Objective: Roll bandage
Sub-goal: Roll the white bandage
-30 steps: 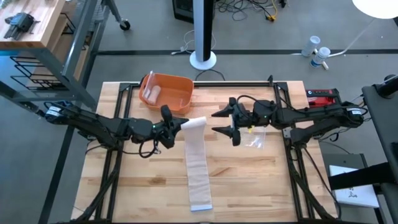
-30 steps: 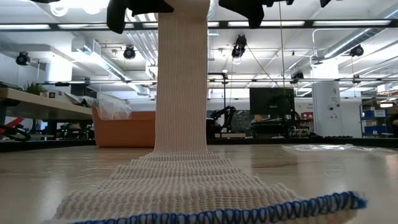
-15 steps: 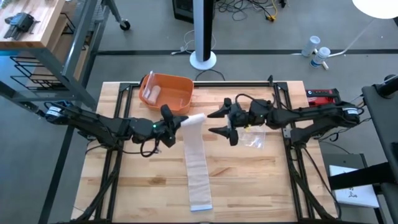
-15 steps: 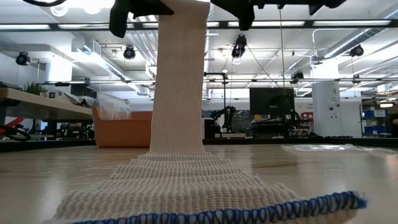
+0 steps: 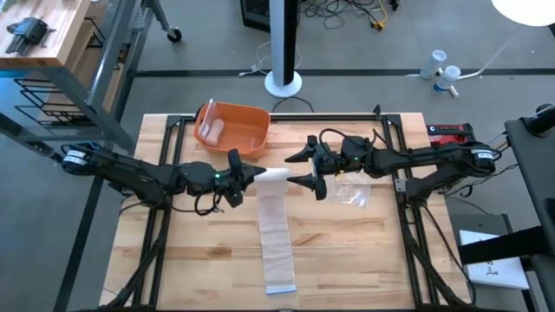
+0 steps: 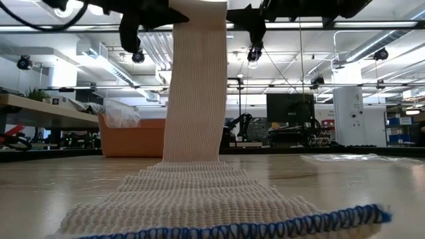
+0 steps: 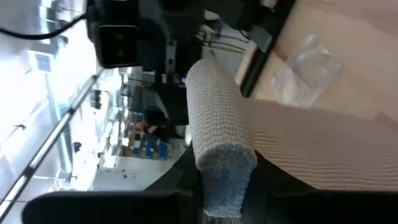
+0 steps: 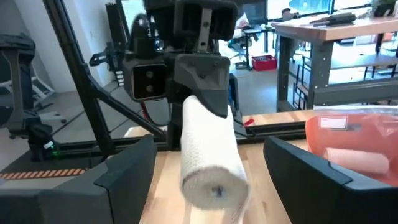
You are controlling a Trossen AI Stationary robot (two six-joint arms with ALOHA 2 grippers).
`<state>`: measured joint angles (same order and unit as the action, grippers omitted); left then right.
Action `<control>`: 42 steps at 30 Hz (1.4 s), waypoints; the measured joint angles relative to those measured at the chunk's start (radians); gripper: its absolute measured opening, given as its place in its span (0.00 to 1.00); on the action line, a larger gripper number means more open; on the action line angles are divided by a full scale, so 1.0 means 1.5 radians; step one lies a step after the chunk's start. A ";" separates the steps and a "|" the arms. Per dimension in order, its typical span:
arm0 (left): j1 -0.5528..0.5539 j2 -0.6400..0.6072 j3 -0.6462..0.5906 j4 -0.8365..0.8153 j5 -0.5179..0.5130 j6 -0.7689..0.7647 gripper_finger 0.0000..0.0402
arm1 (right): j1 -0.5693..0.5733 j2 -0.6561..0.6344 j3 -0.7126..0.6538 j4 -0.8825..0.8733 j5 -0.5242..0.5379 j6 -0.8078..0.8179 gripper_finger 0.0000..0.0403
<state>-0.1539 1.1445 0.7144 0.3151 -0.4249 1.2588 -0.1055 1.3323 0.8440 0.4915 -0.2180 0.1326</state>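
The left gripper (image 5: 247,176) is clamped on the rolled end of the long white knitted bandage (image 5: 276,234), the right gripper (image 5: 303,170) waits beside it with fingers apart, and the orange plastic bin (image 5: 232,126) holds a small clear-wrapped roll (image 5: 212,130).

The bandage (image 5: 276,227) is off-white with a fine ribbed, woven weave running along its length; in the low view its near end (image 6: 312,220) carries a blue stitched edge. The rolled part (image 8: 208,152) is the same pale knit. The table (image 5: 364,251) is light wood planks with visible grain, framed by black rails. The bin (image 5: 232,127) at the far side is orange, holding a pale roll in clear wrapping. A crumpled clear plastic wrapper (image 5: 354,193) lies on the wood. The left gripper (image 5: 240,177) and right gripper (image 5: 305,170) are both dark black. A red and black device (image 5: 449,134) sits at the table's edge
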 joint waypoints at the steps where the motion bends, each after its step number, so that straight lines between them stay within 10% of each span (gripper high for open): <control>1: 0.004 -0.003 -0.014 0.024 0.012 0.002 0.13 | 0.000 -0.002 -0.001 -0.001 0.000 -0.004 0.73; 10: 0.063 -0.036 -0.067 0.082 0.153 -0.038 0.13 | -0.009 0.006 -0.010 0.008 0.000 -0.009 0.72; 42: 0.033 -0.038 -0.014 0.047 0.117 -0.077 0.13 | -0.013 0.001 -0.009 0.065 0.001 0.009 0.71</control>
<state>-0.1040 1.0878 0.6941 0.3851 -0.2493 1.1427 -0.1253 1.3342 0.8303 0.5895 -0.2169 0.1455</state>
